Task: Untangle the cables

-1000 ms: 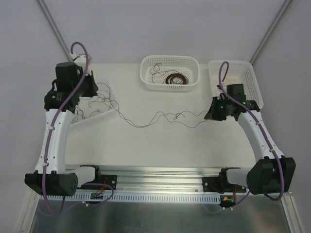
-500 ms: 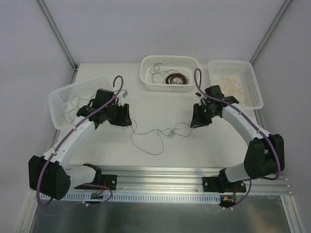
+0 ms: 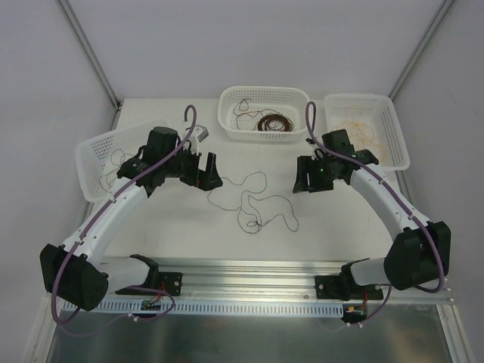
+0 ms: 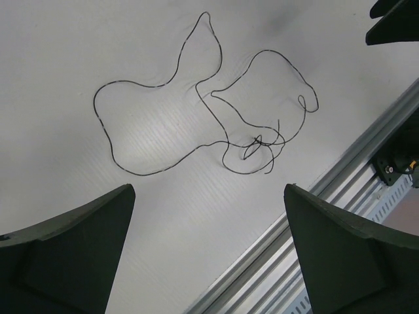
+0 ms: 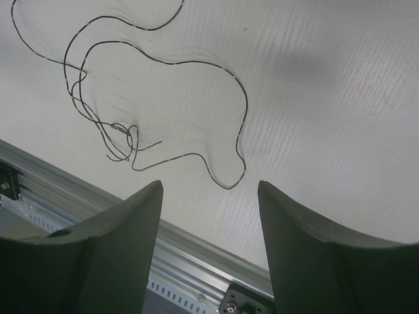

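From above, one thin dark cable (image 3: 254, 224) lay in loose loops on the table (image 3: 174, 227) between the left gripper (image 3: 209, 171) and the right gripper (image 3: 302, 175), touching neither. In the left wrist view, the left jaws stood wide apart and empty, with the cable (image 4: 255, 140) flat on the table beyond them. In the right wrist view, the right jaws stood parted and held nothing, the cable (image 5: 127, 134) lying past its fingertips.

A robotics lab bench: a bare white table (image 3: 340, 227) boxed in by plain pale walls (image 3: 227, 45), with metal struts (image 3: 87, 49) running off at 11 and 1 o'clock. The left arm (image 3: 113, 212) and right arm (image 3: 386, 197) are bolted to a slotted aluminium rail (image 3: 257, 283) at 6 o'clock. White baskets (image 3: 263, 91) sit at 9, 12 and 2 o'clock.
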